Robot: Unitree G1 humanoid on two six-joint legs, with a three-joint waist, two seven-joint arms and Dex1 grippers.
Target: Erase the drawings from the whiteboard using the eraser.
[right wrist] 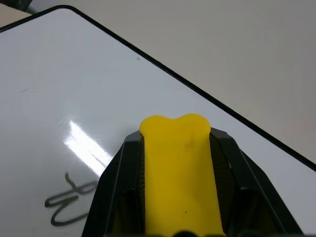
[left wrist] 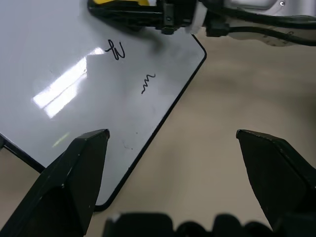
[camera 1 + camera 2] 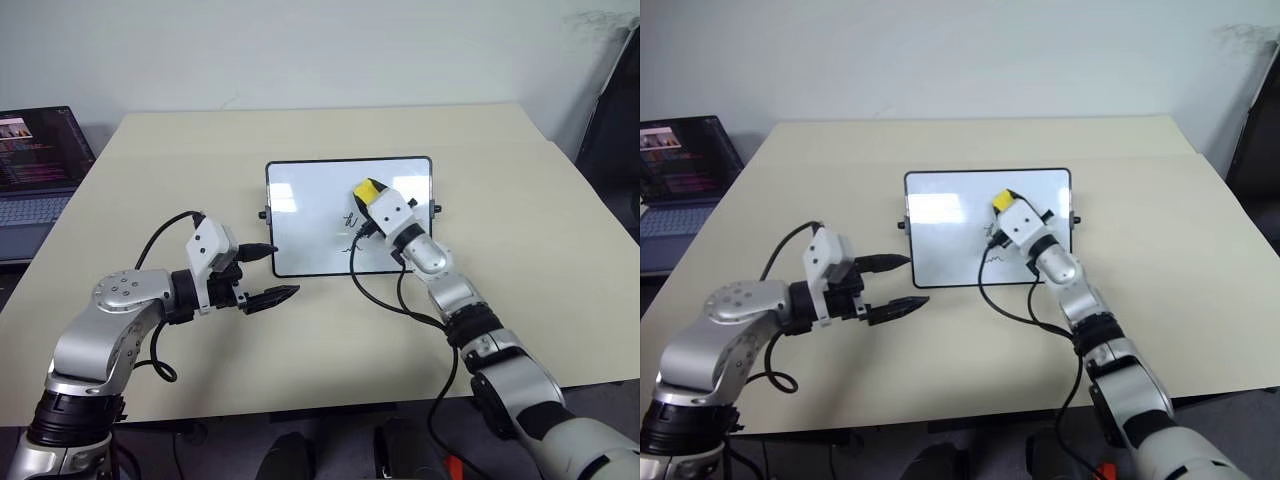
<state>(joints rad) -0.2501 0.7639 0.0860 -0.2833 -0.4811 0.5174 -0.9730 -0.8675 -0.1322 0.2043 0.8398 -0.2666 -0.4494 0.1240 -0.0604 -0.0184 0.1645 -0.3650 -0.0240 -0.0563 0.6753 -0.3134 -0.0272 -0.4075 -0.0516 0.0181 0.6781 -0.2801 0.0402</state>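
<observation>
My right gripper (image 1: 177, 148) clamps the yellow eraser (image 1: 178, 168) above the whiteboard (image 3: 300, 215), mid-tabletop, beside two remaining drawings (image 2: 118, 50); my left gripper (image 3: 272, 272) hangs open near its front-left corner.

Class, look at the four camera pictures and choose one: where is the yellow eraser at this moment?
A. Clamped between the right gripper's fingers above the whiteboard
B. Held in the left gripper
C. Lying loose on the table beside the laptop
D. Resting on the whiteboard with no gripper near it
A: the eraser sits squeezed between the black fingers of the right gripper, over the whiteboard, while the left gripper hangs open with nothing in it.
</observation>
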